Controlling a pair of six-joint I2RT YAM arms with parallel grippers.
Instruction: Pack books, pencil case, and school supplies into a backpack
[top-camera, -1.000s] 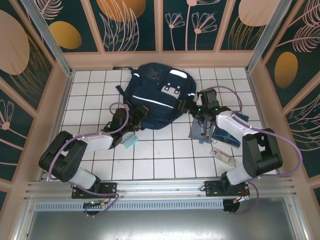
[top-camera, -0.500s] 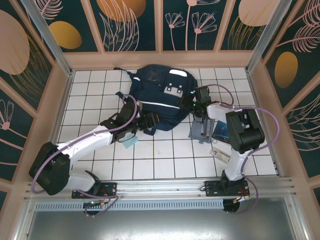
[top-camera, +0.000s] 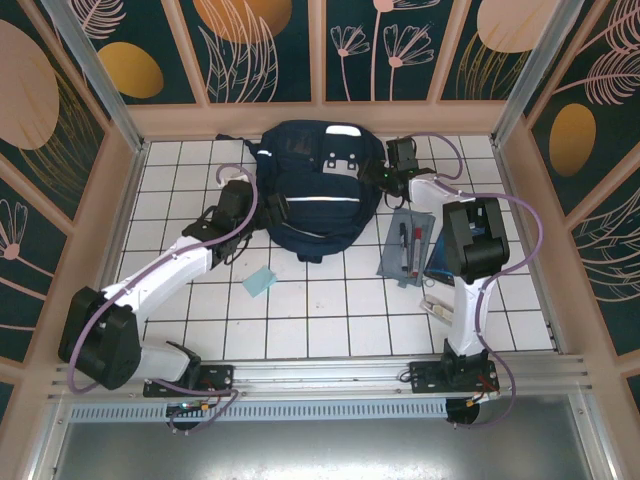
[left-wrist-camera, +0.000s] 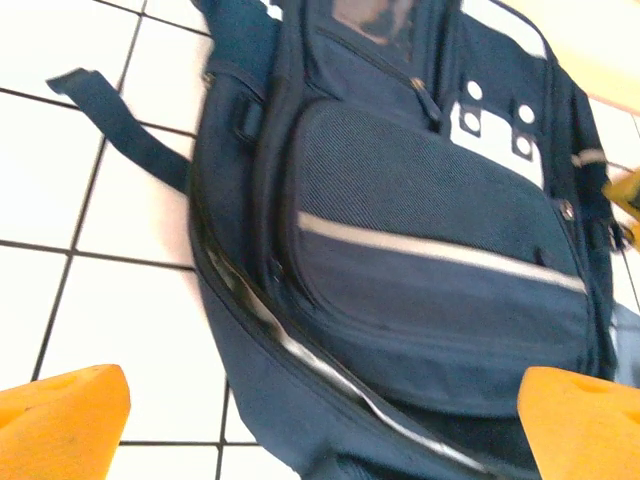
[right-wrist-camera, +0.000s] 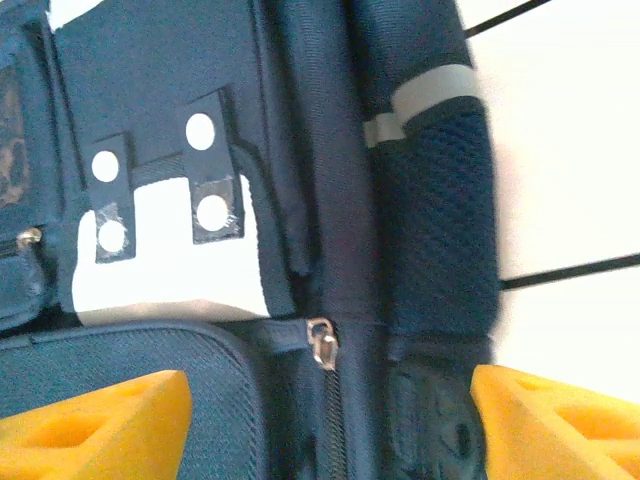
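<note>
The backpack (top-camera: 318, 190) has slid toward upper centre. The left gripper (top-camera: 250, 193), jaws wide apart, flanks its left edge; the right gripper (top-camera: 386, 176), jaws parted, its right.

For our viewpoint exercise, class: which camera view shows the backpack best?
Top external: the whole backpack lies in it, edge to edge. The left wrist view shows its front pocket and reflective stripe, cropped at the edges. The right wrist view gives a close-up of its white patch, a zipper pull and mesh side.
</note>
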